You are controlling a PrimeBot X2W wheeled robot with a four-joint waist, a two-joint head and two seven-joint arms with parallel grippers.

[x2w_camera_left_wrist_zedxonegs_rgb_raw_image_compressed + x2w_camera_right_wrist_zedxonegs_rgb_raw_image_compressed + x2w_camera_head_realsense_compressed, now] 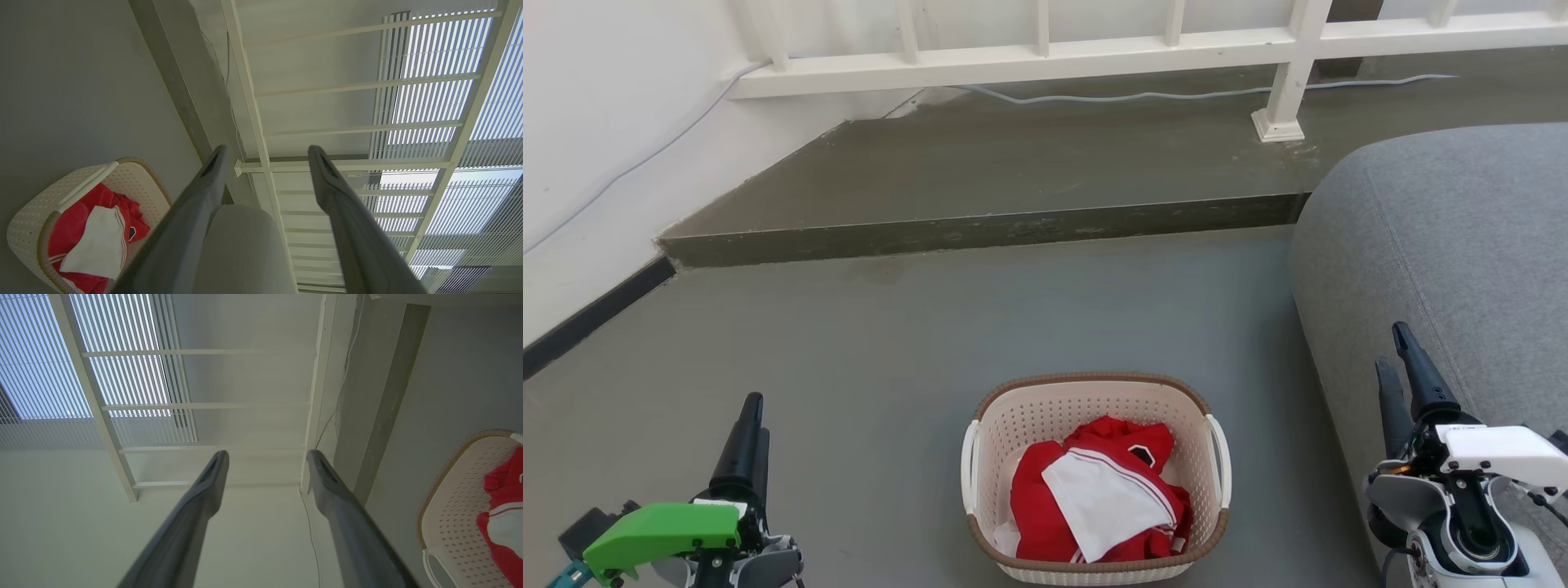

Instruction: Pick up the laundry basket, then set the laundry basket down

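The laundry basket stands on the grey floor at the bottom centre of the head view, cream with a brown rim and white side handles, holding red and white clothes. My left gripper is at the lower left, well apart from the basket, fingers open and empty. My right gripper is at the lower right beside the sofa, also open and empty. The basket lies at the lower left of the left wrist view, and the basket sits at the right edge of the right wrist view.
A grey sofa fills the right side, close to the basket and my right arm. A raised concrete step crosses the floor ahead, with a white railing and a cable behind it. A white wall runs along the left.
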